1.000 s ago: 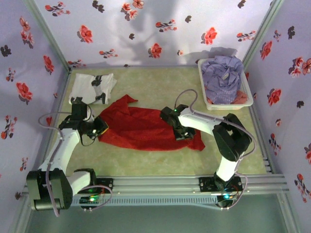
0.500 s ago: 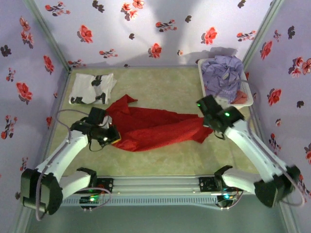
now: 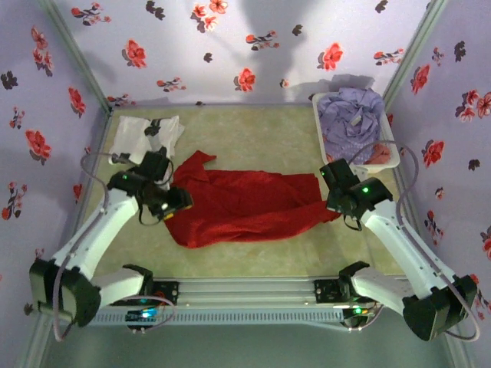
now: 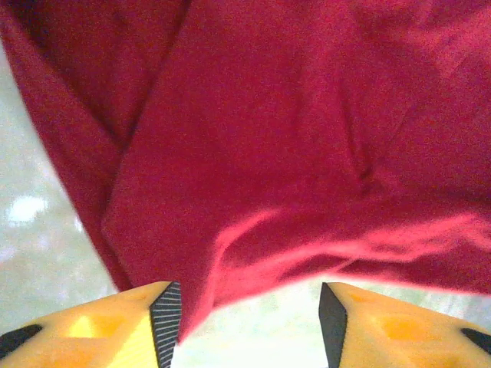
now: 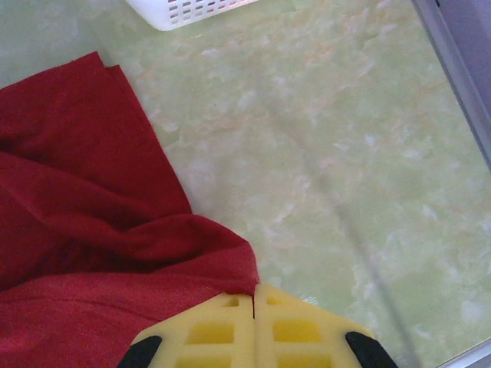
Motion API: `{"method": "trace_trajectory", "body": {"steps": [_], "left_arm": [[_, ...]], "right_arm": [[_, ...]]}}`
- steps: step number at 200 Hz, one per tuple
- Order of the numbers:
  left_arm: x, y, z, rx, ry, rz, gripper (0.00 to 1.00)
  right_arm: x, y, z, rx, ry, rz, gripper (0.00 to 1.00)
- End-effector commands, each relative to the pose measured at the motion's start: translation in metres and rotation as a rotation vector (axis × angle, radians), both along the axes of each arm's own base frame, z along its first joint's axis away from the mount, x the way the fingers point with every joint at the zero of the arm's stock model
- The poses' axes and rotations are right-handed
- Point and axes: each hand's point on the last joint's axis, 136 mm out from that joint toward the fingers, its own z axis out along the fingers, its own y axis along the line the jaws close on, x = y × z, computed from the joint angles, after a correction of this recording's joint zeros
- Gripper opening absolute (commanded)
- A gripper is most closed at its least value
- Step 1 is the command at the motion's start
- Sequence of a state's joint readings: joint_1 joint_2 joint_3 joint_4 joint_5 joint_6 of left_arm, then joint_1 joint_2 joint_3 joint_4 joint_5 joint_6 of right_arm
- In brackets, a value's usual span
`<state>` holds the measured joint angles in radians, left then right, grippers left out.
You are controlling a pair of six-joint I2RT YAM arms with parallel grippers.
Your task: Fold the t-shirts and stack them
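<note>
With the red shirt [image 3: 245, 205] lying rumpled on the table [image 3: 253, 126], the right gripper [image 5: 254, 291], clamped on its right edge, should pull it taut while the left gripper [image 4: 249, 307], jaws wide, closes on the left hem.

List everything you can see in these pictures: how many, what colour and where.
red t-shirt: one, bright red, spread rumpled across the middle of the table
white t-shirt: one, white with black print, folded at the far left of the table
lavender t-shirt: one, pale lavender, bunched in the basket
basket: one, white plastic, far right corner of the table
table: one, pale green marbled top
walls: lavender with red and black flowers, on three sides
left fingers: two, yellow with black pads, apart, over the red t-shirt's left part
right fingers: two, yellow, closed on the red t-shirt's right edge
</note>
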<state>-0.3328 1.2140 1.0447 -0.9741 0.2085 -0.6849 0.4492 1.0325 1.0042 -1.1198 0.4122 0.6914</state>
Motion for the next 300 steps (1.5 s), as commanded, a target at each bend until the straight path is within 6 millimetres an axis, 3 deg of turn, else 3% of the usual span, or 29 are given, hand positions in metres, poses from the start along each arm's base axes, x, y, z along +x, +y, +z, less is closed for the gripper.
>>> {"method": "trace_trajectory", "body": {"steps": [1, 16, 39, 64, 104, 162, 218, 246, 300], "left_arm": [[0.033, 0.011, -0.007, 0.036, -0.032, -0.052, 0.50], [0.067, 0.006, -0.008, 0.004, -0.106, -0.076, 0.44], [0.097, -0.004, -0.023, -0.035, -0.097, -0.144, 0.41], [0.120, -0.012, -0.039, -0.038, -0.087, -0.213, 0.41], [0.140, -0.006, -0.068, 0.014, -0.074, -0.247, 0.41], [0.152, -0.017, -0.088, -0.026, -0.047, -0.289, 0.36], [0.150, -0.002, -0.096, 0.101, -0.026, -0.310, 0.32], [0.150, 0.007, -0.093, 0.156, -0.043, -0.313, 0.38], [0.143, -0.012, -0.103, 0.057, -0.010, -0.341, 0.35]], "right_arm": [[0.001, 0.001, -0.002, 0.016, -0.002, -0.002, 0.00], [0.001, 0.002, -0.002, 0.017, -0.002, 0.005, 0.00], [0.000, 0.002, -0.003, 0.019, 0.003, 0.008, 0.00], [-0.001, 0.003, -0.004, 0.023, 0.006, 0.012, 0.00], [0.001, 0.005, -0.002, 0.024, 0.009, 0.027, 0.00], [-0.003, 0.005, -0.003, 0.033, 0.023, 0.032, 0.00], [-0.005, 0.005, -0.002, 0.036, 0.020, 0.032, 0.00], [-0.003, 0.008, -0.003, 0.043, 0.026, 0.035, 0.00], [-0.001, 0.010, -0.003, 0.050, 0.028, 0.040, 0.00]]}}
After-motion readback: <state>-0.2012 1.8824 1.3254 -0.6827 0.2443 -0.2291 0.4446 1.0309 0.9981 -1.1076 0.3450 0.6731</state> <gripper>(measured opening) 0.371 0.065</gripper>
